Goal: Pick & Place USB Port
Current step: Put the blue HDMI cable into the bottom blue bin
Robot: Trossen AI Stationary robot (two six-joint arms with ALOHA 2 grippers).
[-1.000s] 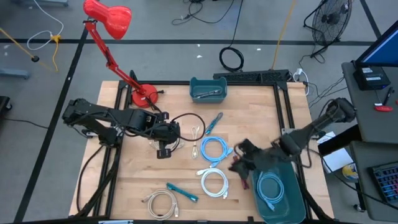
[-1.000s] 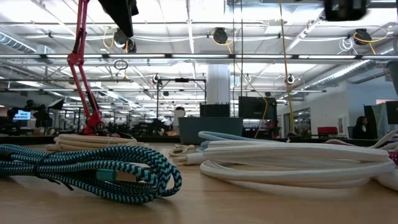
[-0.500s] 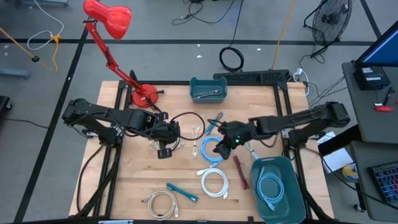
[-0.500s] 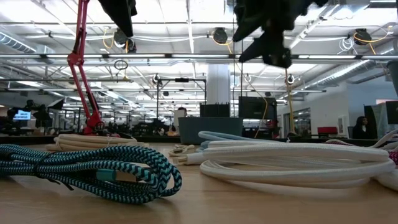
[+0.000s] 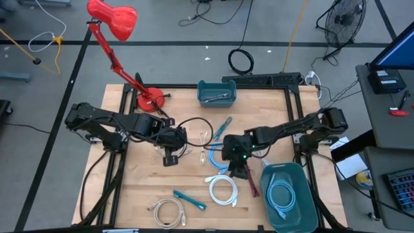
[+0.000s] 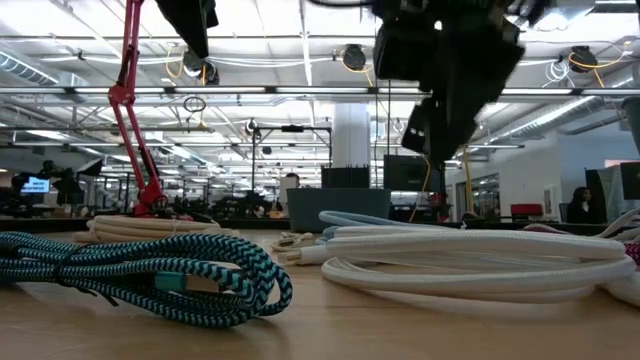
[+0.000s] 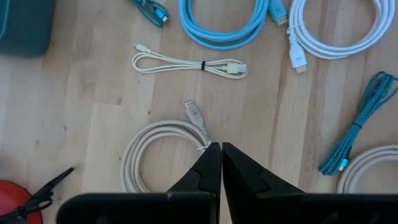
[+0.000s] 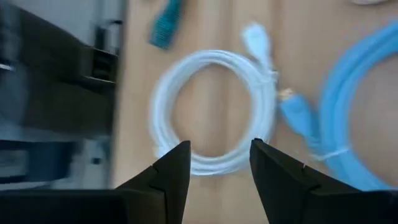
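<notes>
Fingers spread and empty, the right gripper (image 5: 237,169) hangs above the wooden table (image 5: 139,188) over a coiled white cable (image 8: 214,112) lying beside a light-blue cable coil (image 8: 354,118), while the left gripper (image 5: 170,157), its fingers pressed together, waits across the table above a coiled beige cable (image 7: 155,155).

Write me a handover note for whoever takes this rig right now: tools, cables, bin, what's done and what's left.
Right tool: open, empty, above the white cable coil and beside the light blue coil at table centre.
Left tool: shut, empty, parked over the beige coil on the table's left half.
Done: one light blue cable lies in the teal bin at the near right corner.
Left: white coil, light blue coil, the near-edge beige coil, teal braided cables, a dark red cable beside the bin, and the small cables remain on the table.
</notes>
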